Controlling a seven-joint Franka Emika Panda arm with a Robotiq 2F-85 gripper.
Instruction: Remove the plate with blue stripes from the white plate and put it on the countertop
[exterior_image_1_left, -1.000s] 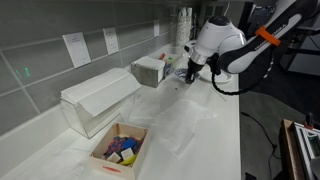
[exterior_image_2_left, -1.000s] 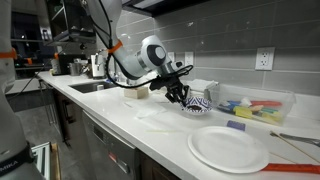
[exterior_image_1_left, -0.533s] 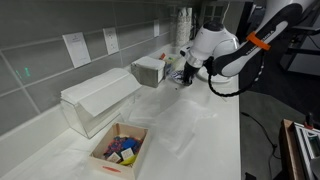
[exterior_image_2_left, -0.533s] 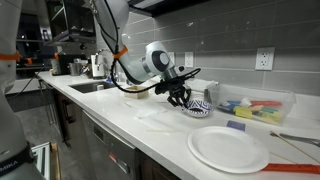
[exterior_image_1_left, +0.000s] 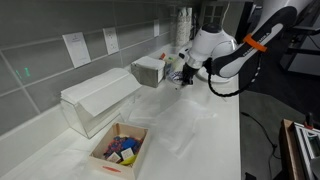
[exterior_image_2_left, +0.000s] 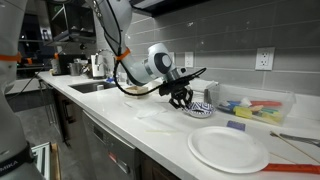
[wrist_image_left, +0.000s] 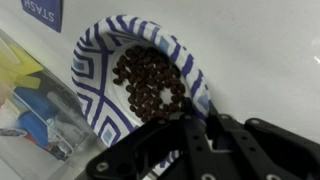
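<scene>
While jaws pinch its rim, the plate with blue stripes (wrist_image_left: 100, 70) holds dark brown beans (wrist_image_left: 148, 80).

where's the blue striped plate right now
In an exterior view the plate with blue stripes is off the white plate, beyond it along the countertop beside the clear bin, with the gripper pinching its rim.

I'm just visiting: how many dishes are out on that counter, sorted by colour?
Plain white plate: 1
Blue-striped plate: 1
Total: 2 dishes
</scene>
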